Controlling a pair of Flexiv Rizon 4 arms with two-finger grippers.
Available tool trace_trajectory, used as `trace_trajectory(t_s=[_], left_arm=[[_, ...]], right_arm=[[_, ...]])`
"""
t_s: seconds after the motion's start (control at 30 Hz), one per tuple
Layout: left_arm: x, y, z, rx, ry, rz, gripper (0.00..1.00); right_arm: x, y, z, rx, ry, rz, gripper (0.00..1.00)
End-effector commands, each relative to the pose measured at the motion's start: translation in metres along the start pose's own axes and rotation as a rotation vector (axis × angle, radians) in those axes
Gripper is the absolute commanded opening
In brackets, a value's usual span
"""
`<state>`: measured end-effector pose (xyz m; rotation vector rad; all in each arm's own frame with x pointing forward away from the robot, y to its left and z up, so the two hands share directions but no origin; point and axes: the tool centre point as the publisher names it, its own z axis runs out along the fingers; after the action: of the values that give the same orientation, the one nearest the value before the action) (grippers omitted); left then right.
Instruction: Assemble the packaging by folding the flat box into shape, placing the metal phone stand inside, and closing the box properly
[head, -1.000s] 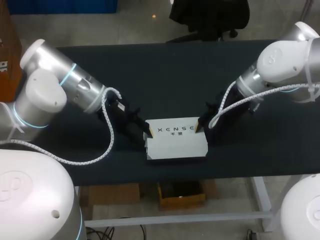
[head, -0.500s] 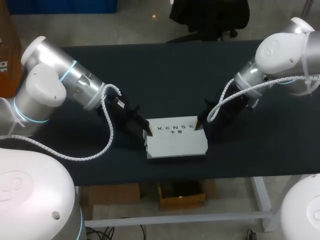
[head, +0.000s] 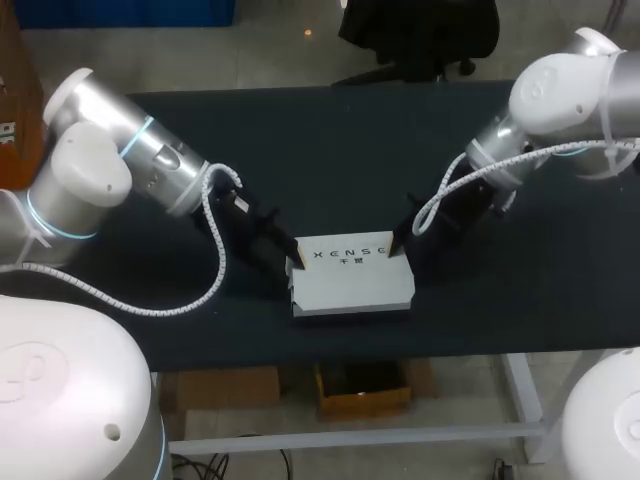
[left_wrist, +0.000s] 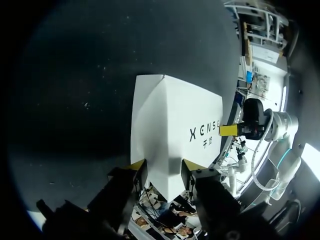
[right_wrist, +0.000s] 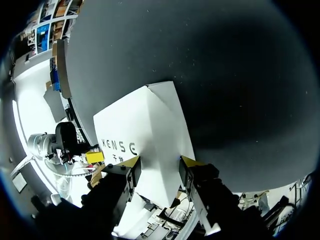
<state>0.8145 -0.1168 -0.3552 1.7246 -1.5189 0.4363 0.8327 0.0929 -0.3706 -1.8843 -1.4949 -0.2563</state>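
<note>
Finds the white box (head: 352, 282) on the dark surface (head: 340, 150), close to the front edge and about midway between the two arms, printed face up (print left unread). Has some height, with a narrow front wall showing under the top face in the head view. Meets the left end effector (head: 296, 263) at the box's left end and the right end effector (head: 397, 250) at its right end, both by the far corners. From the left wrist, shows the box's end wedged between the two yellow-tipped fingers (left_wrist: 137, 165), with white card filling the gap and touching both, so clamped on the box at a narrow spread. Much the same from the right wrist: fingers (right_wrist: 131, 161) pressed against either side of the box's near end, clamped on it too. Across the box in each wrist view, catches one yellow tip of the other arm's end effector at the opposite end.
</note>
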Motion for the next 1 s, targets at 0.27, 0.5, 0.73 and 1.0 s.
trace_trajectory(t_s=[0.27,0.5,0.73,1.0], left_arm=[[0.006,-0.003,-0.002,-0.02,0.003,-0.024,0.46],[0.009,-0.004,-0.004,-0.04,0.012,-0.031,0.45],[0.01,-0.008,-0.007,-0.073,0.033,-0.035,0.46],[0.011,-0.008,-0.011,-0.087,0.051,-0.041,0.48]], right_arm=[[0.007,0.006,-0.001,0.041,-0.01,0.038,0.47],[0.01,0.005,-0.003,0.049,-0.015,0.053,0.47],[0.012,0.006,-0.005,0.061,-0.018,0.066,0.47],[0.015,0.007,-0.005,0.071,-0.016,0.073,0.47]])
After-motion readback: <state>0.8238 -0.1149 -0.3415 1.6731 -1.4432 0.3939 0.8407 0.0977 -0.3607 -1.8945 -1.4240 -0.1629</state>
